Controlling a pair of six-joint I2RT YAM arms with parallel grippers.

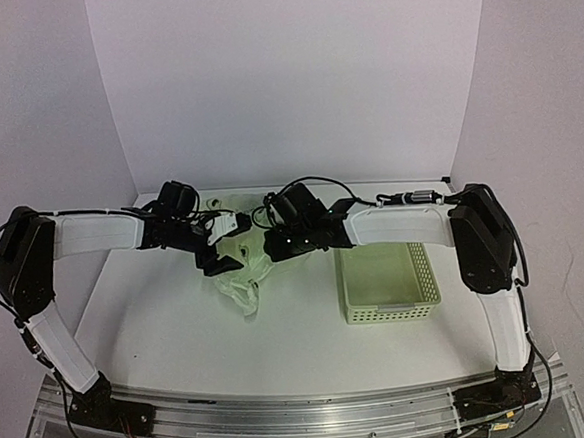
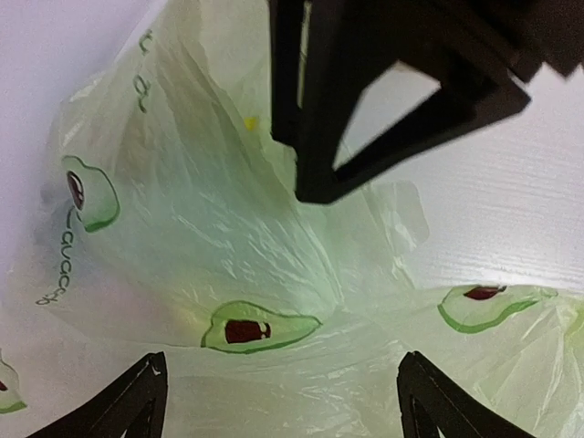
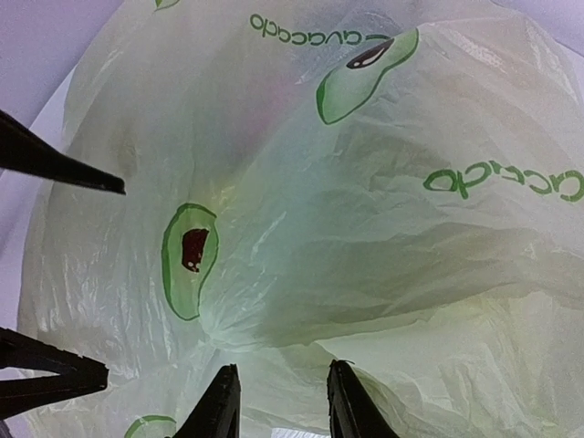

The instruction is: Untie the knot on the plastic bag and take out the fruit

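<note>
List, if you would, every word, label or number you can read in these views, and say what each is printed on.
"avocado": green print on the plastic bag, upside down near the top of the right wrist view.
"avocado": same bag, upside down at that view's right edge.
Left wrist view: green letters along the bag's left side, probably the same word, too distorted to read fully.
Top view: nothing readable.

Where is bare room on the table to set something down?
Between the left arm and the thin pale-green plastic bag; also before the pale-green lattice basket. Crowded over the bag, around the left tool and right tool.
</note>
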